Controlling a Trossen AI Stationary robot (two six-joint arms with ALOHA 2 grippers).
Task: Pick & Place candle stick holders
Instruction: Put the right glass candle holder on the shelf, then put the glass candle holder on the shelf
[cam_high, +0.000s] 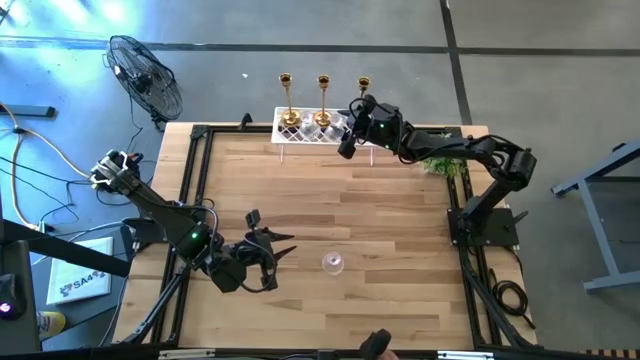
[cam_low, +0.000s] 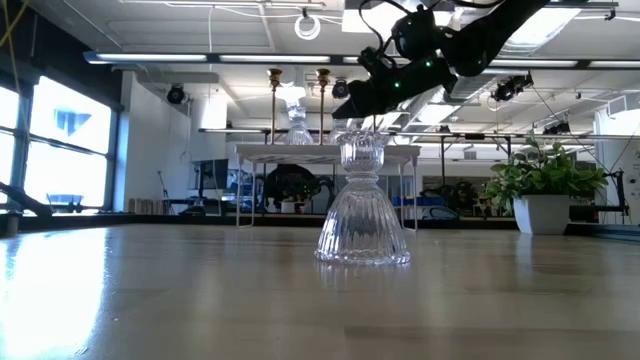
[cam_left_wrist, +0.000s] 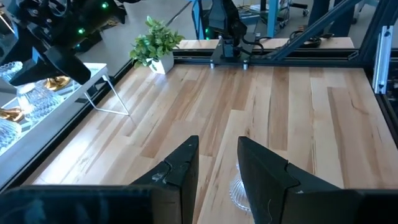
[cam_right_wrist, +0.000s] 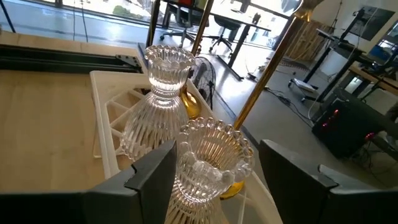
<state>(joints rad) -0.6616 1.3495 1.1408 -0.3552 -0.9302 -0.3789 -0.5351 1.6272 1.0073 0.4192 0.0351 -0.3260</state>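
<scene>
Jaws of the right gripper (cam_right_wrist: 214, 171) stand apart around a ribbed clear glass stemmed candle holder (cam_right_wrist: 208, 163) on the white lattice rack (cam_right_wrist: 118, 118), not visibly clamping it.

A grey floor (cam_high: 560, 60) is seen around the table, with a black fan (cam_high: 146, 75) standing on it; large bright windows (cam_low: 60, 130) and ceiling strip lights (cam_low: 190, 58) are shown

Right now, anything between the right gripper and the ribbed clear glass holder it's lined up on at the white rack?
Nothing visible. The right gripper has its open fingers on either side of the ribbed clear glass holder's cup, on the white lattice rack. A second glass holder and a slim gold holder's stem stand just beyond it, not between.
</scene>
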